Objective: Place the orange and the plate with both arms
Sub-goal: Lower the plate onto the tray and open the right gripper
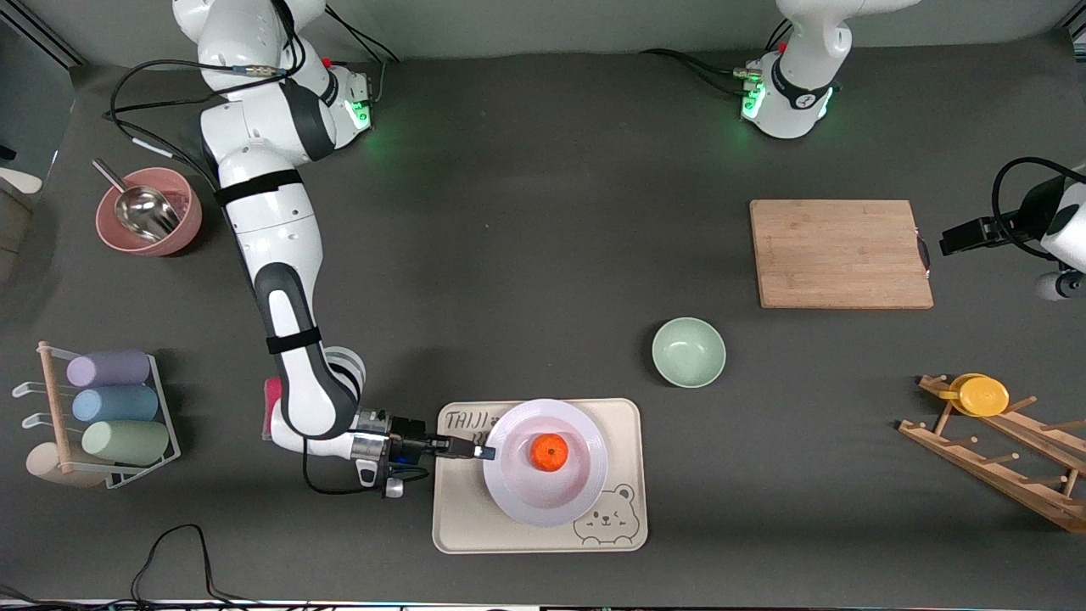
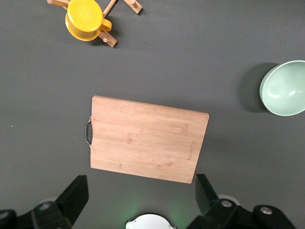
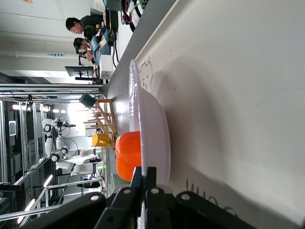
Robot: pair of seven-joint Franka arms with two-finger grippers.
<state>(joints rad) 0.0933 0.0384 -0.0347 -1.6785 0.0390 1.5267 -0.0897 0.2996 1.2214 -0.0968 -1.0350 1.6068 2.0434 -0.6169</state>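
- Front view: plate (image 1: 546,475) sat on the beige bear tray (image 1: 462,518) near the counter's front edge, with the orange (image 1: 550,452) in its middle. The right gripper (image 1: 482,451) had its jaws clenched on the plate's rim at the right arm's end. The green bowl (image 1: 689,352) and the cutting board (image 1: 840,253) lay farther from the camera.
- Left wrist view: left gripper (image 2: 140,193) hung over the cutting board (image 2: 147,145), jaws released and holding nothing; the arm waited.
- Right wrist view: jaws pinched the plate (image 3: 155,136) rim, the orange (image 3: 128,155) just past them.
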